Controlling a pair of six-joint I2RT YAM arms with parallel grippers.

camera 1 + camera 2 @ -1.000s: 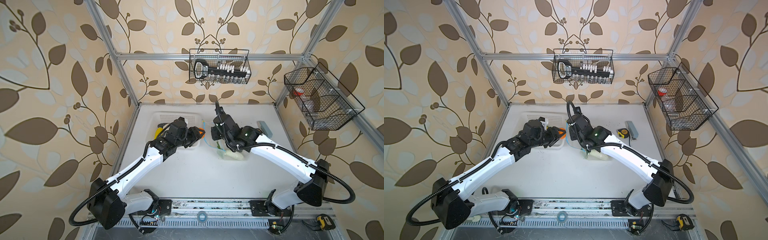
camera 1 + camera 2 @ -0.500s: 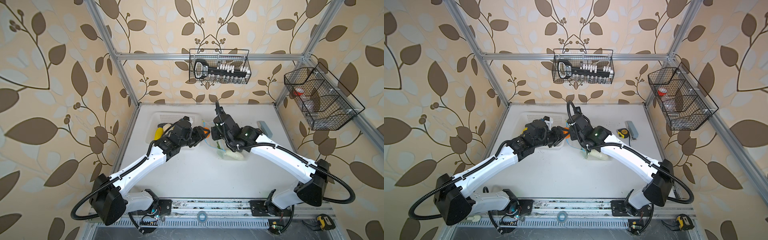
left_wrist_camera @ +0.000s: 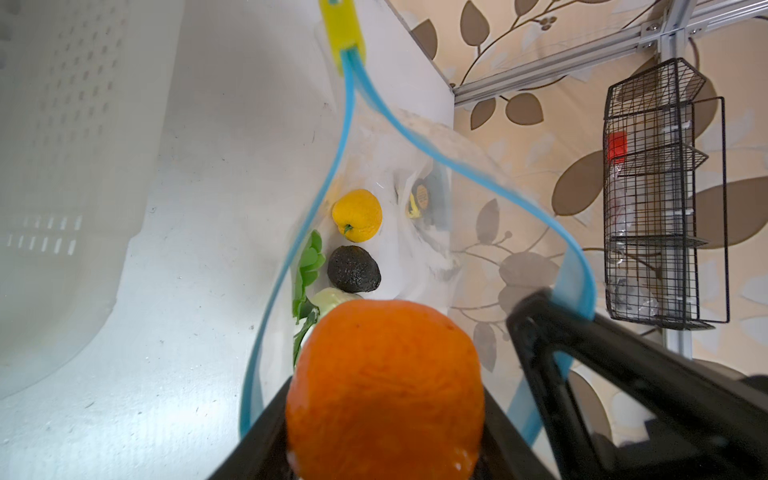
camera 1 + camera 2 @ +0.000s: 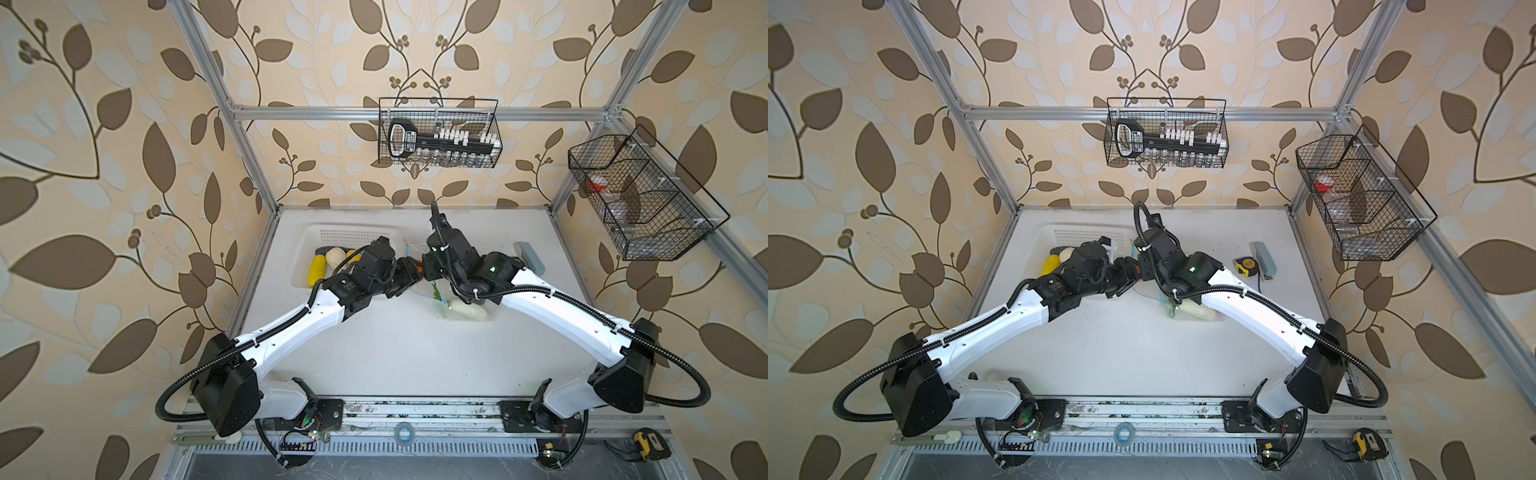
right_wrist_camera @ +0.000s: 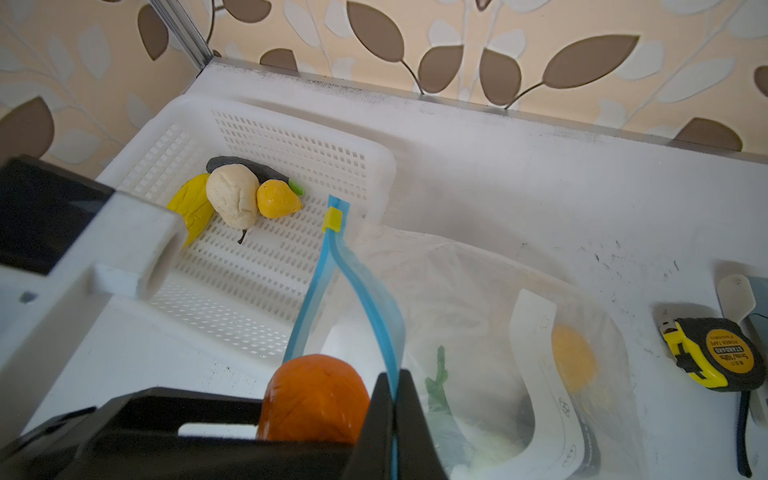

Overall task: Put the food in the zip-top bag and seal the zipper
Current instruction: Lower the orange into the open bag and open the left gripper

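While corn, cauliflower, a yellow peach-like fruit and an eggplant lie waiting in the white perforated basket at the left, the loading step is in hand. Just beside the basket, the left gripper clasps an orange between its jaws, poised at the open mouth of the zip-top bag. The blue zipper is parted into two lips that meet at the yellow slider, near the basket. The right gripper is pinched tight on one lip, lifting it so the mouth gapes. Deeper in the bag, toward the right, lie a lemon, a dark rough-skinned fruit, a green leaf and a pale cucumber. A yellow tape measure rests on the table beyond, apart from the bag. The next move likely calls for carrying the orange past both lips, then spreading the jaws to drop it, with the lip held up by the right gripper. Four pieces in the basket are left before sealing.
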